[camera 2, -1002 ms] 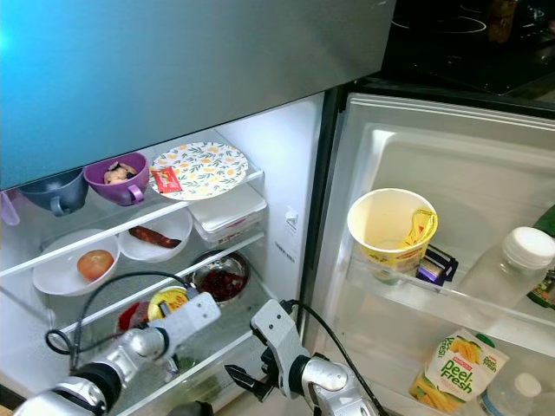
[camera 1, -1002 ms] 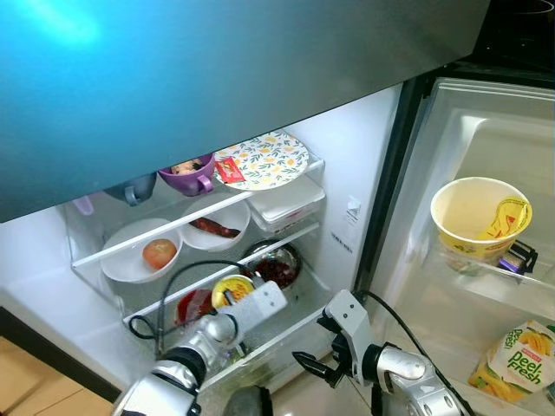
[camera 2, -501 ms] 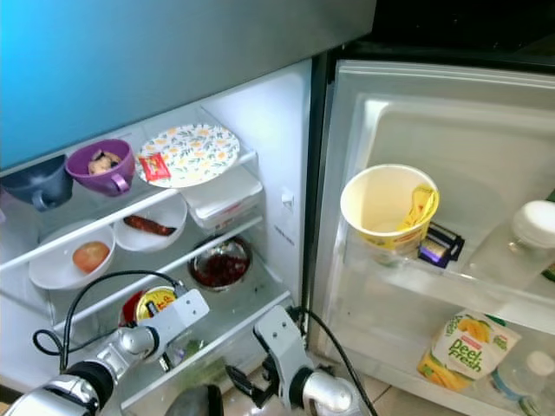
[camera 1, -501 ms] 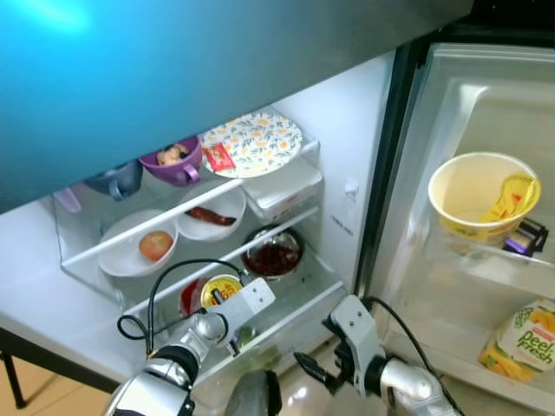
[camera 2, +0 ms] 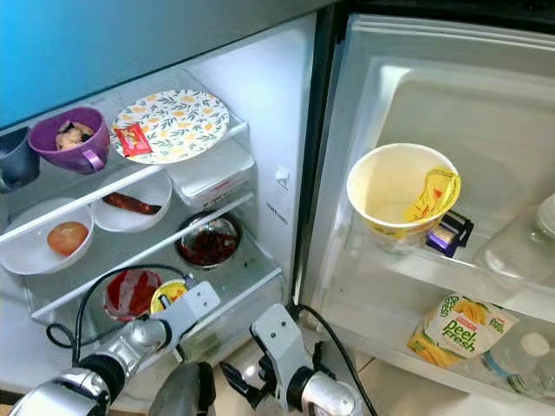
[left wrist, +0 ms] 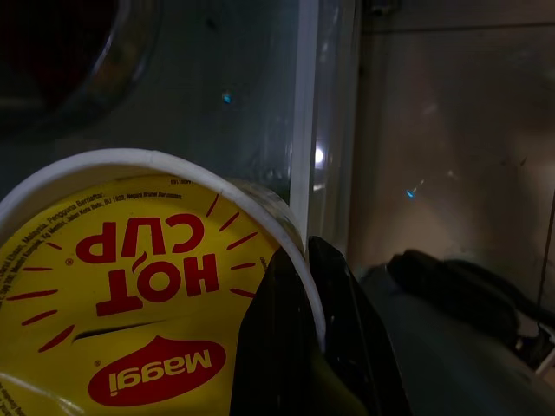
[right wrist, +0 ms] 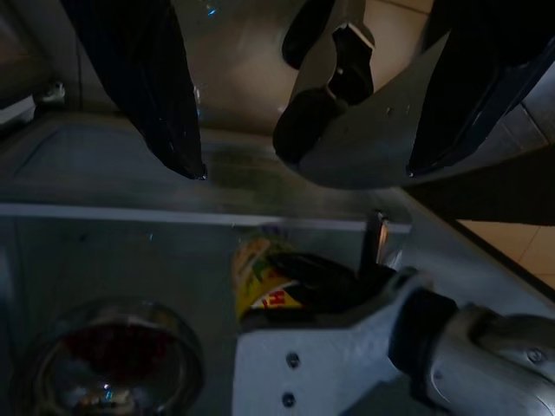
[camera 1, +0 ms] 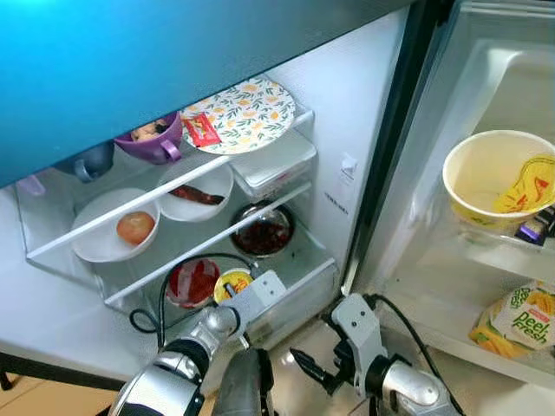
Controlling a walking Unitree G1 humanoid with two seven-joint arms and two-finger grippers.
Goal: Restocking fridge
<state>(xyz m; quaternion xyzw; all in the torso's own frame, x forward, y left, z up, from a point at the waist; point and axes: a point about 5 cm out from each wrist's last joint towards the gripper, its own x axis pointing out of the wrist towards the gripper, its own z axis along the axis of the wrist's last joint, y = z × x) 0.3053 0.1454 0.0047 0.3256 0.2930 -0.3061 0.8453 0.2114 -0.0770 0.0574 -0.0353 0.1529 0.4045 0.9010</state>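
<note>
Two grippers work low at the open fridge (camera 1: 347,130). Inside it, on the bottom shelf beside a red-filled bowl (camera 1: 192,282), the left gripper (left wrist: 316,347) pinches the rim of a yellow Maggi Hot Cup (left wrist: 130,303). Just outside the fridge, the right gripper (camera 1: 305,368) hovers, fingers spread wide, empty.

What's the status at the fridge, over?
Left gripper shut on Maggi cup rim, at the bottom shelf beside the red-filled bowl. Right gripper open, low, outside the fridge. Nothing blocking.
</note>
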